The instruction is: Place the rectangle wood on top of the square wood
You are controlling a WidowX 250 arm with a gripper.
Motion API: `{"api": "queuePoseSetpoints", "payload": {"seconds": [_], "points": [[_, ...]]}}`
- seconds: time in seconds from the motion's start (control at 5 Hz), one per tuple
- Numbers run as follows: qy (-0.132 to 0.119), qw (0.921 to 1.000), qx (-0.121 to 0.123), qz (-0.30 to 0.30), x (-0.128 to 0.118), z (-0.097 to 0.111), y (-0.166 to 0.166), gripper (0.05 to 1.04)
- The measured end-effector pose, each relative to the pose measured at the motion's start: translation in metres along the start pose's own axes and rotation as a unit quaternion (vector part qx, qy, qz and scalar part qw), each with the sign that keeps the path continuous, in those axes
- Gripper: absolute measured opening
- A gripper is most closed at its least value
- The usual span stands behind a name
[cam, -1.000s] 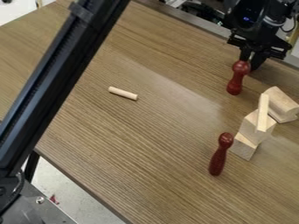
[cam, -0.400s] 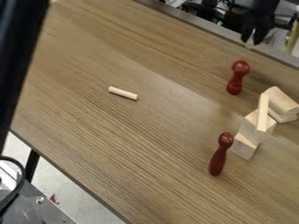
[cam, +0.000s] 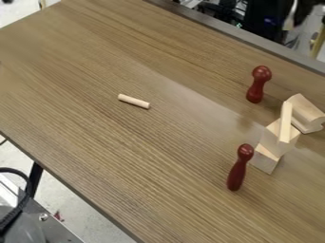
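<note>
A thin rectangular wood piece (cam: 285, 124) lies on top of a square wood block (cam: 272, 135) at the right side of the table, its near end jutting over the block's edge. Under that block, toward the near side, shows another light wood block (cam: 264, 160). A larger wood block with a rounded top (cam: 306, 112) stands just behind and to the right, close to the slat's far end; whether they touch I cannot tell.
A dark red turned peg (cam: 236, 169) stands left of the stack, and a second red peg (cam: 257, 85) stands farther back. A small wooden dowel (cam: 134, 101) lies left of centre. The table (cam: 146, 156) ends along the lower left and upper right.
My gripper has risen from beside the far red peg, up and out over the top edge. The black arm or beam at the left has also left the view. The wood pieces have not moved.
</note>
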State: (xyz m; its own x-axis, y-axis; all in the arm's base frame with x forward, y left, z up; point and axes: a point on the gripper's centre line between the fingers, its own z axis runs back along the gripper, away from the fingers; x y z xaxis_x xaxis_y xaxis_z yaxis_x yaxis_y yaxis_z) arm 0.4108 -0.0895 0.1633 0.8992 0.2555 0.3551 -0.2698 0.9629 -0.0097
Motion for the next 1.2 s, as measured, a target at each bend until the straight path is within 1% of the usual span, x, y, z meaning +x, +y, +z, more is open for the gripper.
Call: {"api": "queuePoseSetpoints", "payload": {"seconds": [0.2, 0.4, 0.6, 0.8, 1.0, 1.2], "points": [[0.011, 0.9995, -0.005, -0.028, -0.026, 0.017, -0.015, 0.144], [0.041, 0.9990, -0.003, -0.021, -0.059, 0.021, -0.028, 0.144], [0.071, 0.9966, 0.015, 0.038, -0.078, 0.019, -0.031, 0.144], [0.090, 0.9921, 0.031, 0.081, -0.089, 0.022, -0.033, 0.144], [0.116, 0.9861, 0.043, 0.111, -0.103, 0.014, -0.029, 0.144], [0.137, 0.9798, 0.061, 0.133, -0.116, 0.006, -0.019, 0.144]]}}
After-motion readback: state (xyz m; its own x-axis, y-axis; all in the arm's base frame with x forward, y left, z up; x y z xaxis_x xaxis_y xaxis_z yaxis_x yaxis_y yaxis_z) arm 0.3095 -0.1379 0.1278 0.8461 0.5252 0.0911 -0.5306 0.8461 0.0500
